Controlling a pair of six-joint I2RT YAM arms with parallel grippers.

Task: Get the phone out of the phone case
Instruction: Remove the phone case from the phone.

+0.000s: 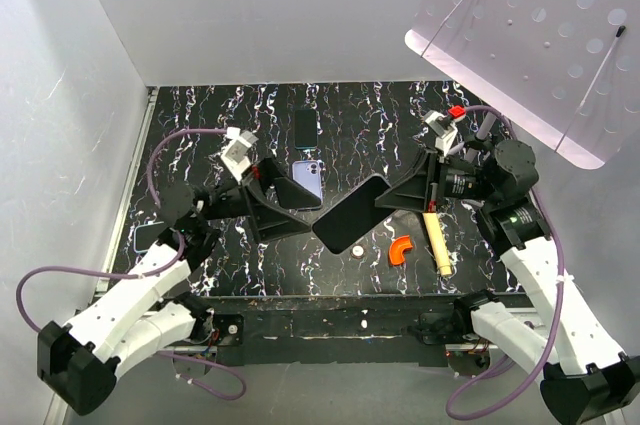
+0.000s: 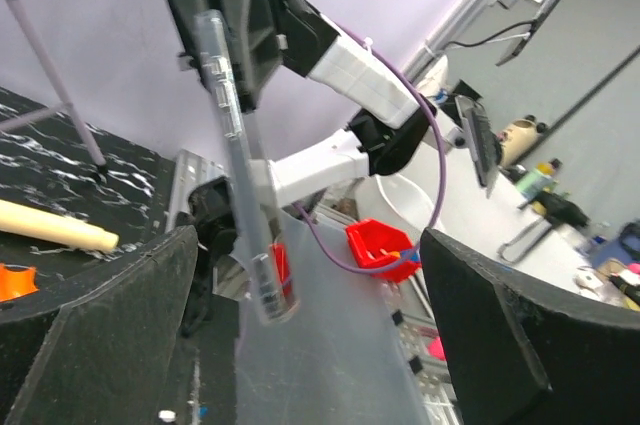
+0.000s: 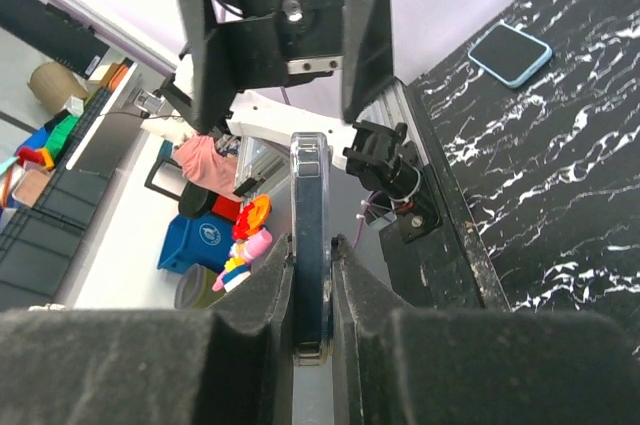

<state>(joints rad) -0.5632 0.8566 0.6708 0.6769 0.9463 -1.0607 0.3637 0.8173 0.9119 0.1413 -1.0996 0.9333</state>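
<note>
White walls [image 1: 250, 5] box in a black marbled tabletop [image 1: 390, 125], and above its middle the phone [image 1: 350, 213] hangs tilted between the two arms, its clear phone case [image 2: 240, 175] around it. The right gripper [image 1: 385, 200] comes in from 3 o'clock, its jaws clamped on the flat faces of the cased phone, which the right wrist view shows edge-on. The left gripper [image 1: 312, 217] faces it from 9 o'clock with its jaws spread wide, one on either side of the phone's free end and touching neither face. On the tabletop, a lilac phone [image 1: 310, 180] lies at 11 o'clock from the held one, a dark phone [image 1: 305, 127] beyond at 12 o'clock, a blue phone [image 3: 510, 53] far out at 9 o'clock, and an orange piece [image 1: 400, 250] at 4 o'clock, with a wooden rod [image 1: 437, 240] just beside it.
</note>
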